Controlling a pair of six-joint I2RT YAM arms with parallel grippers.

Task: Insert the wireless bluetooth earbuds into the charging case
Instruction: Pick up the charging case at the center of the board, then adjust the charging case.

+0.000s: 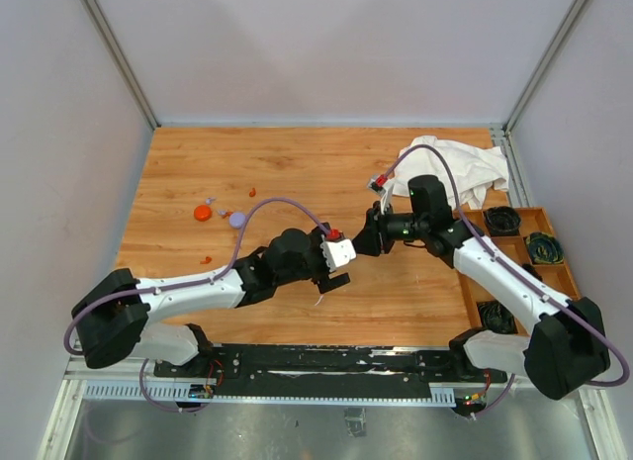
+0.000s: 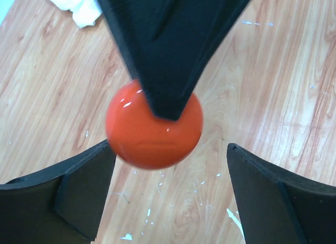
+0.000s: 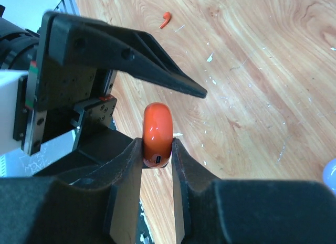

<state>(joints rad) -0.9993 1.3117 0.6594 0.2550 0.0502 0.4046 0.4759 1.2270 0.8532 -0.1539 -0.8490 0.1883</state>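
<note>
You are clamping the glossy, probably slippery case [image 3: 157, 123] by its broad faces in the right gripper [image 3: 157, 148], the left gripper [image 2: 169, 155] flanking it, fingers apart.

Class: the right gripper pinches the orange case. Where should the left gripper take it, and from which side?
Probably across its rim. The case is a disc, and the right gripper covers part of both flat faces, leaving the edge free. The open left gripper faces a flat face, fingers flanking the rim: come straight in from there.
</note>
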